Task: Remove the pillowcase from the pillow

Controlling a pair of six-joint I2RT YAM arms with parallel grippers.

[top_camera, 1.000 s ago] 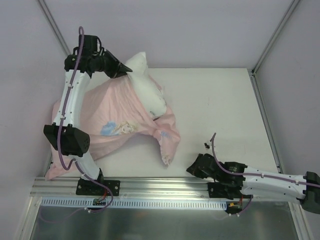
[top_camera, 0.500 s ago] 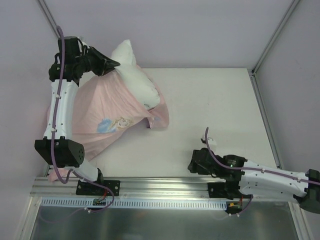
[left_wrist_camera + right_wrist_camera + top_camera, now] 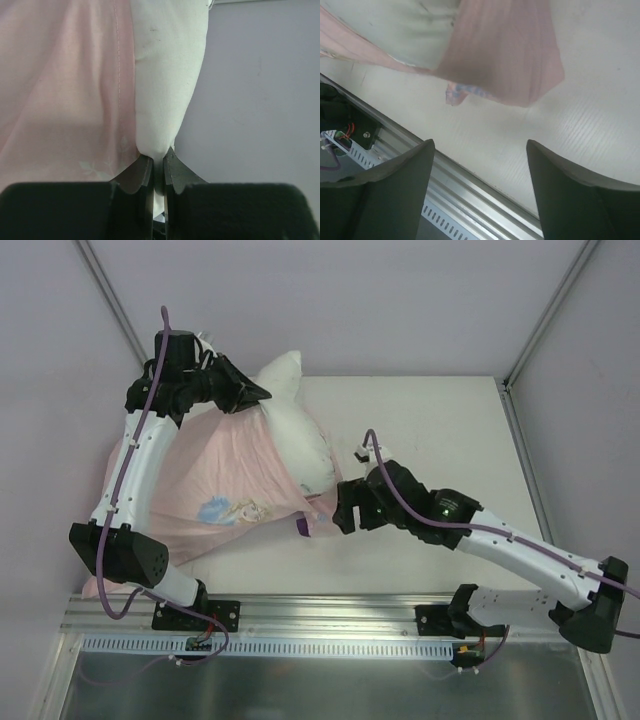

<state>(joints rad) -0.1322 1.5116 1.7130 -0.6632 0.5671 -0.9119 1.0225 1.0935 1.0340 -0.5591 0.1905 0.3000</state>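
Extraction of the pillow from its cover is judged to be the step in hand.

In the top view, the left tool (image 3: 250,395) is seen raised at the far left of the table (image 3: 440,420), clamped on a corner of the pillow (image 3: 300,435). The far part of the pillow is exposed, while the near part is wrapped in the pillowcase (image 3: 215,475), which is spread toward the near left corner. The right tool (image 3: 345,510) is placed just beside the cover's near right edge, with nothing held.

In the left wrist view, the fingers are pressed together on a pinch of white pillow fabric (image 3: 167,75), and the pink cover (image 3: 60,90) lies directly alongside.

In the right wrist view, the fingers are spread wide apart and empty above the table. A loose pink flap (image 3: 505,55) hangs just ahead, with white visible beside it.

For the next move, that flap would need to be reached and gripped without the pillow being pinched too. It would then be drawn away from the left tool.
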